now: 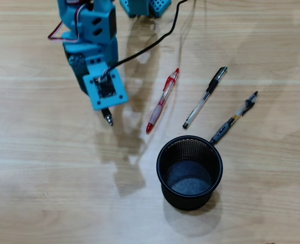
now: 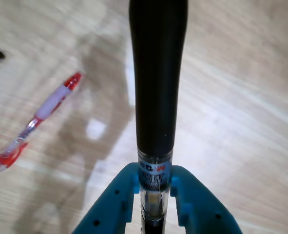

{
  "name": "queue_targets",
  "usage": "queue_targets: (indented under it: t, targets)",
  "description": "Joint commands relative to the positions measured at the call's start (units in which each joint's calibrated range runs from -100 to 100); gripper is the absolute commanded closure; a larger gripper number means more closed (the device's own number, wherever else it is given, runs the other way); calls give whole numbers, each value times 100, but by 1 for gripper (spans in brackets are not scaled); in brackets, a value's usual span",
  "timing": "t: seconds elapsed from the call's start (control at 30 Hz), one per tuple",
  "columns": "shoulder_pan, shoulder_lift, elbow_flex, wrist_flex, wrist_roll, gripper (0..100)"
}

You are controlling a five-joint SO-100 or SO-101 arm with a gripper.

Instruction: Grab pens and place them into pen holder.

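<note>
In the wrist view my gripper (image 2: 153,176) is shut on a black pen (image 2: 157,73) with a silver band, which sticks straight out ahead of the blue fingers (image 2: 192,195). From overhead only that pen's tip (image 1: 108,118) shows below the blue arm at the upper left. Three pens lie on the table: a red pen (image 1: 162,100), also seen by the wrist camera (image 2: 36,122), a clear pen with a black cap (image 1: 205,97), and a clear pen with a grey sleeve (image 1: 234,117). The black mesh pen holder (image 1: 189,138) stands upright, lower right of the arm, and looks empty.
The grey-sleeved pen's end touches or nearly touches the holder's rim. A black cable (image 1: 155,43) runs from the arm's camera mount (image 1: 105,87) to the top edge. Blue parts (image 1: 144,6) sit at the top. The surface is a light wooden table (image 1: 48,193).
</note>
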Motion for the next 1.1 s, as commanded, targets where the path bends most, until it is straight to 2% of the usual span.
queue_targets:
  t: [0.0, 0.27, 0.63, 1.07]
  targets:
    - [-222, -951, -331, -5, -172, 98]
    - [-821, -1489, -313, -203, -502, 98]
    - [-2283, -1296, 525, -3363, -1157, 98]
    - [-2492, 166, -88, -5403, -1457, 98]
